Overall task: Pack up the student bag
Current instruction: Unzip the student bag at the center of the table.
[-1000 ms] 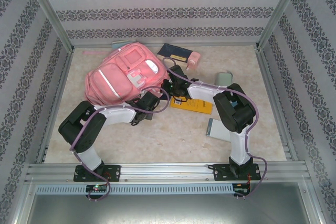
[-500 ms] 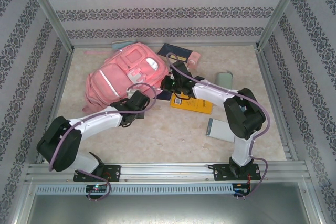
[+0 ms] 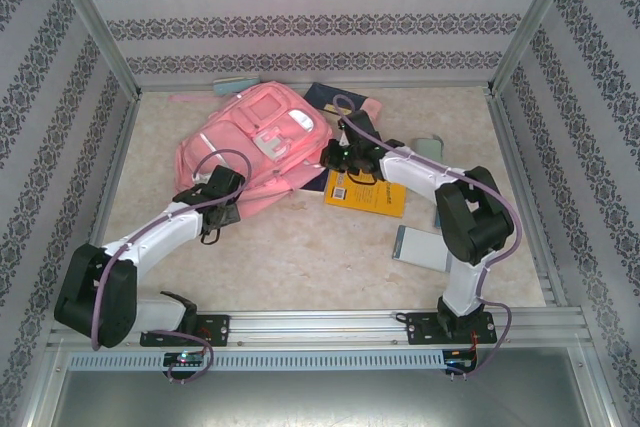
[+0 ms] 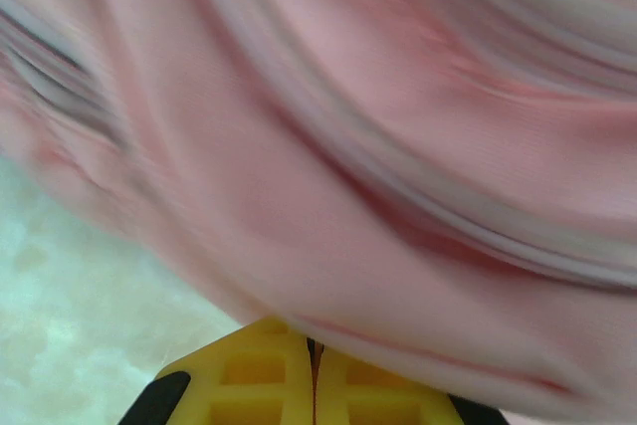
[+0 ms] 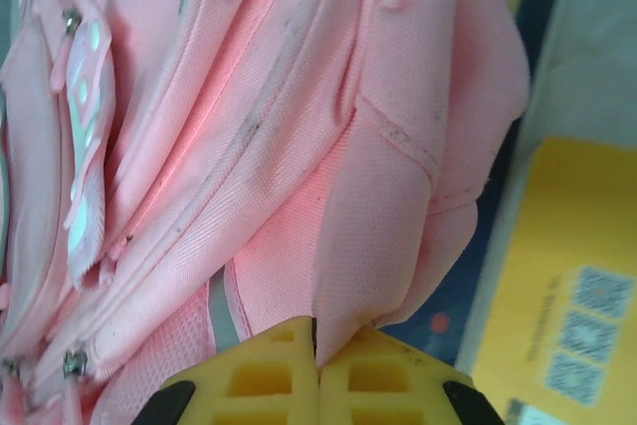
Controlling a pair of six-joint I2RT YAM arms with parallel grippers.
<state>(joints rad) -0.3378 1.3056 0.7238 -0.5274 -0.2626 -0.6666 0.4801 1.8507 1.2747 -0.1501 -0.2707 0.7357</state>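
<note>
Walls: striped, patterned paper stood around a mottled beige table (image 3: 300,257).
Overhead: the soft pink student bag (image 3: 255,142) lay slumped at far left, with the left gripper (image 3: 225,187) at its near-left edge and the right gripper (image 3: 335,155) at its right side. A flat yellow book (image 3: 365,194) lay just beside.
Left wrist: ribbed yellow fingers (image 4: 259,375) were clenched together, and blurred pink cloth draped over their tips.
Right wrist: the fingers (image 5: 259,365) were clamped on a woven fabric fold, right there beside the zips.

The bag (image 3: 255,147) is pink with white trim; 1 book (image 3: 370,195) is yellow, 1 notebook (image 3: 322,97) navy; the table (image 3: 300,257) is mottled beige; the walls (image 3: 320,17) are white with grey floral bands.
</note>
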